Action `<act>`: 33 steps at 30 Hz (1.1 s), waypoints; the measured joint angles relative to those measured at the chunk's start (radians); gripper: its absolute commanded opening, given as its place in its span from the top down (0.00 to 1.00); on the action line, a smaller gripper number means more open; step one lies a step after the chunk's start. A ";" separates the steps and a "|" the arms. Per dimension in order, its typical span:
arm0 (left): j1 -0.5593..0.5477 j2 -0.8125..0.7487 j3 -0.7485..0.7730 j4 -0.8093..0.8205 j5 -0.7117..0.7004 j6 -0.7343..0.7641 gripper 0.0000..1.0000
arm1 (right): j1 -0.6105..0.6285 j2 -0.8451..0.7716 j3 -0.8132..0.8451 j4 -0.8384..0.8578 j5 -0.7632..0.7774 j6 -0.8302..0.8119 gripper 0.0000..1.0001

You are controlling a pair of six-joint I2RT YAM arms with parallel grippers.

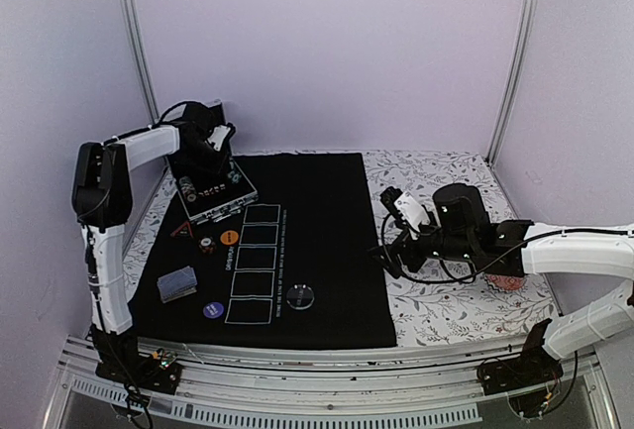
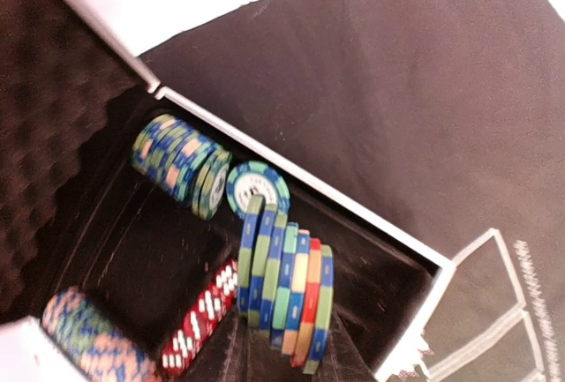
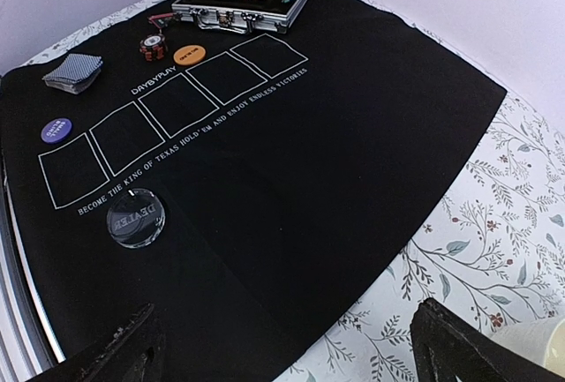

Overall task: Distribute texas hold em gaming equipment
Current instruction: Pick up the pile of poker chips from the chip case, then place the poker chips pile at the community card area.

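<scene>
Several striped poker chips point(image 2: 284, 285), pinched on edge by the left gripper point(image 1: 206, 157) inside the open case point(image 1: 223, 213) at the black mat's point(image 1: 317, 251) far left corner, likely need a straight lift clear of its rim, while the right gripper point(image 3: 282, 329) rests with fingers spread.
</scene>
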 measured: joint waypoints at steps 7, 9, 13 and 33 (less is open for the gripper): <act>-0.055 -0.253 -0.266 0.063 0.031 -0.132 1.00 | 0.000 -0.030 0.000 0.001 -0.011 0.000 0.01; -0.105 -0.325 -0.353 0.086 0.044 -0.167 1.00 | 0.000 -0.037 0.000 0.001 -0.018 0.000 0.01; -0.247 -0.444 -0.518 0.124 0.101 -0.244 1.00 | 0.000 -0.044 0.000 0.001 -0.039 0.001 0.01; -0.422 -0.676 -1.075 0.200 0.438 -0.531 1.00 | 0.102 0.046 0.056 0.008 -0.111 0.050 0.01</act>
